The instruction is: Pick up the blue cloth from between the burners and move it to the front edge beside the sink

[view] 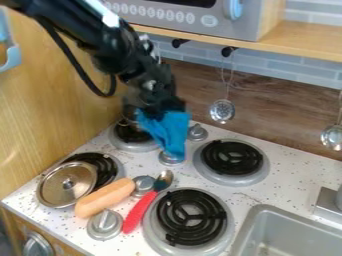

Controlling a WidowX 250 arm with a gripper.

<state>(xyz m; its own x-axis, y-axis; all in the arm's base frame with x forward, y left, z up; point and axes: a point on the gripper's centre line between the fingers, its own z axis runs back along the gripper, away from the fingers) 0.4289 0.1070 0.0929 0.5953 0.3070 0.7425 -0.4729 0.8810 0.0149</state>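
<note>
The gripper (157,102) hangs above the back left of the toy stove, in front of the wooden back panel. It is shut on a blue cloth (172,134), which droops from it between the back-left burner (132,143) and a grey knob (197,132). The fingertips are largely hidden by the cloth. Below, a spoon with a red handle (141,212) lies between the front burners, beside a tan sausage-shaped toy (105,198). A round metal lid (66,185) leans over the front-left burner (105,167).
Two more black coil burners (234,157) (192,218) are on the right, with a grey sink (272,229) at the lower right. Ladles (222,111) (332,137) hang at the back under a wooden shelf (294,41) bearing a toy microwave (207,19). A wooden wall (50,110) bounds the left.
</note>
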